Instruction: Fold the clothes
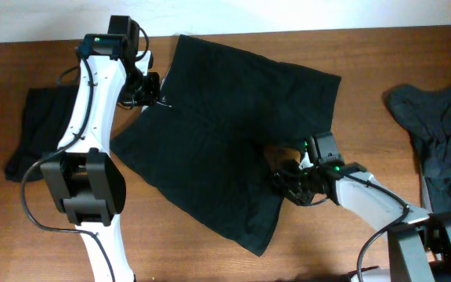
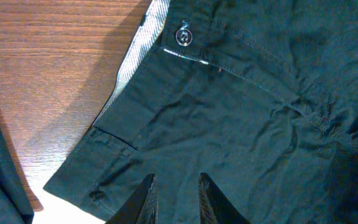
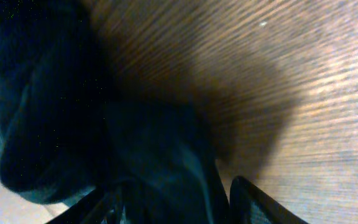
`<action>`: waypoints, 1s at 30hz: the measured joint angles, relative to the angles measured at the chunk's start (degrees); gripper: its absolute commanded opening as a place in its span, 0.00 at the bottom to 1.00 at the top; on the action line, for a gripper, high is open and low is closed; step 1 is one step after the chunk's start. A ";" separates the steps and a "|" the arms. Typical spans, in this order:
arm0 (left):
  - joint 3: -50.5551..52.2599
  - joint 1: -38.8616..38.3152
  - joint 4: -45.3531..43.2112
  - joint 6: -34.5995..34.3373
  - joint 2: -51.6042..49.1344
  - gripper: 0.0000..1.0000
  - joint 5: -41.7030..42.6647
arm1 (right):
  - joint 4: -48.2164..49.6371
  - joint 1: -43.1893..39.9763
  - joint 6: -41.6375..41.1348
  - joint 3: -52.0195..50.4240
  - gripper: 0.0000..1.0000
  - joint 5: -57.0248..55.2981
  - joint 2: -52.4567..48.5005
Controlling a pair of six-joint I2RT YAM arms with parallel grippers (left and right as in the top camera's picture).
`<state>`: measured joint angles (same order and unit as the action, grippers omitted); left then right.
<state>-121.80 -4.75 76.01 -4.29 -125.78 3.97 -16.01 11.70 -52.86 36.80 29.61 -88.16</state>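
Observation:
Wide black shorts (image 1: 225, 133) lie spread across the middle of the table. Their waistband with a button (image 2: 183, 36) and a pale lining strip (image 2: 138, 56) shows in the left wrist view. My left gripper (image 1: 153, 92) sits at the waistband edge. There its narrow-set fingers (image 2: 176, 180) hang above the dark cloth (image 2: 241, 112). My right gripper (image 1: 292, 184) is at the shorts' right leg hem. Its jaws (image 3: 176, 193) stand wide apart, with a bunched fold of the fabric (image 3: 104, 124) lying loose between them.
A second dark garment (image 1: 41, 129) lies bundled at the left edge, behind my left arm. A dark grey garment (image 1: 437, 133) is heaped at the right edge. Bare wood (image 3: 291, 74) shows beside the right gripper.

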 measured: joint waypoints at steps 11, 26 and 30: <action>0.00 0.00 0.00 0.00 0.00 0.23 0.00 | 8.83 -5.11 1.20 -3.50 0.41 5.95 -0.09; 0.20 0.00 -1.27 0.00 0.00 0.23 0.04 | 5.81 -6.58 4.68 -3.52 0.16 8.04 -0.09; 3.80 -0.17 -4.66 0.00 0.00 0.22 0.72 | 5.77 -6.58 5.14 -3.52 0.16 8.04 -0.09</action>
<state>-117.99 -4.93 71.35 -4.29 -125.78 4.69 -10.24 5.13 -47.72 33.28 37.65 -88.25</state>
